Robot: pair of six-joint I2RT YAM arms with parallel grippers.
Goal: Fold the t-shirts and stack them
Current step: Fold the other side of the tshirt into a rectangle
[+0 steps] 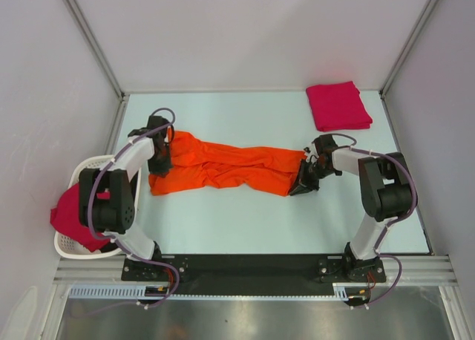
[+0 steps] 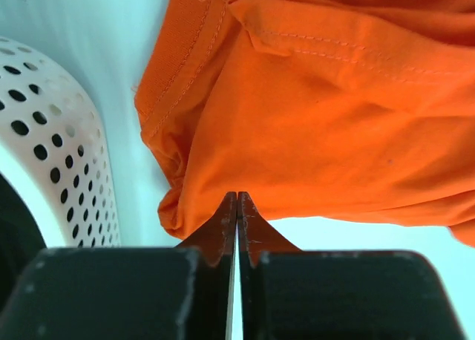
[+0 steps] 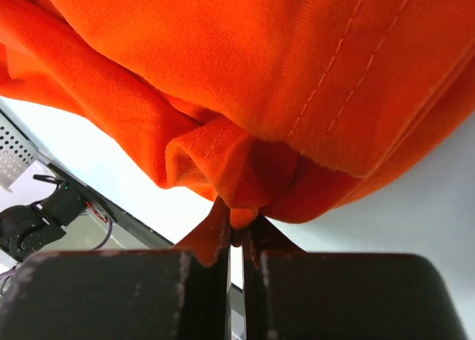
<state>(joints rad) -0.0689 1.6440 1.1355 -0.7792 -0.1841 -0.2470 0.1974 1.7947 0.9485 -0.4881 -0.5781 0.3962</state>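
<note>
Orange cotton fills the middle of the top view: the bright orange cotton t-shirt (image 1: 223, 165) lies stretched in a long, rumpled band across the pale table (image 1: 245, 221), from centre-left to centre-right. The left gripper (image 1: 159, 158) sits at one end and the right gripper (image 1: 304, 180) at the other, which looks to me like preparation to lift the shirt and pull it flat for folding. In the upper right lies a folded crimson-pink t-shirt (image 1: 338, 106), probably the start of the stack. At the lower left a white perforated plastic basket (image 1: 74, 243) holds a loose crimson-pink shirt (image 1: 70, 214) draped over its rim.

In the left wrist view, the left gripper (image 2: 237, 206) has its jaws pressed together, the tips empty just above the shirt's lower edge (image 2: 319, 117). The basket wall (image 2: 52, 132) curves along the left side of the frame.

In the right wrist view, the right gripper (image 3: 236, 225) is clamped on a bunched fold of orange cloth (image 3: 245, 73), which hangs gathered above the tips.
</note>
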